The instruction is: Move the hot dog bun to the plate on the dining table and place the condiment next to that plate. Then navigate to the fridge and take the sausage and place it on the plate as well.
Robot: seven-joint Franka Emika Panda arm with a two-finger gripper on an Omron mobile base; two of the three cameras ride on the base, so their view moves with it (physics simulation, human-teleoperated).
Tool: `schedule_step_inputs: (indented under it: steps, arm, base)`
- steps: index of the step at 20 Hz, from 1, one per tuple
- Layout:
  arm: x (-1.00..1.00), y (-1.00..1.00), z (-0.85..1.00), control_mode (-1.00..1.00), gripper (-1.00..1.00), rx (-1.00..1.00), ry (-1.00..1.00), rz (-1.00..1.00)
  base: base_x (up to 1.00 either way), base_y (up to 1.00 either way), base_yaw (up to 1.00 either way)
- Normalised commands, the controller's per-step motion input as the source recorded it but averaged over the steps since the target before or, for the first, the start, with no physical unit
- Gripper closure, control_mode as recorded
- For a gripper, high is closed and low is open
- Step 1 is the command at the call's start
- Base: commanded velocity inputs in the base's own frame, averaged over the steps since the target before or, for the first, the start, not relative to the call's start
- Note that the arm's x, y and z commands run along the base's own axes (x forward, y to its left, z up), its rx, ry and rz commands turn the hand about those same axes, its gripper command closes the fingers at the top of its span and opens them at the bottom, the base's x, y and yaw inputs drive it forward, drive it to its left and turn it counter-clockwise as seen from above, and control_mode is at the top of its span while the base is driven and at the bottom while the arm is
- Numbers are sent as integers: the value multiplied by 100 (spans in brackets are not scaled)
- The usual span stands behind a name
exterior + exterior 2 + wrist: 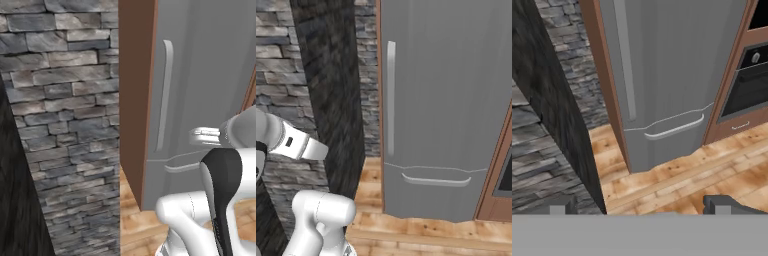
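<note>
Grey fridge (441,100) door shut | oven (751,80) visible from hand | tool (639,206) wide, empty

My arm (200,220) is glossy white, rounded tube segments with bulbous joints. One link carries a black glossy tapering panel down its front. A grey-white ribbed fitting sticks out near the wrist. From the right base camera I see a white forearm with a small dark marking. Hand (639,206) has two dark grey blocky fingertips (722,205).
</note>
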Motion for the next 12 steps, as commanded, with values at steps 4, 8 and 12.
schedule_step_inputs:
  steps: [4,8,12]
  arm:
    - [0,0,0,100,-100,0,0,0]
    - [0,0,0,100,-100,0,0,0]
    - [0,0,0,100,-100,0,0,0]
  base:
    - [52,-19,0]
    - [20,-40,-3]
    - [14,-27,-17]
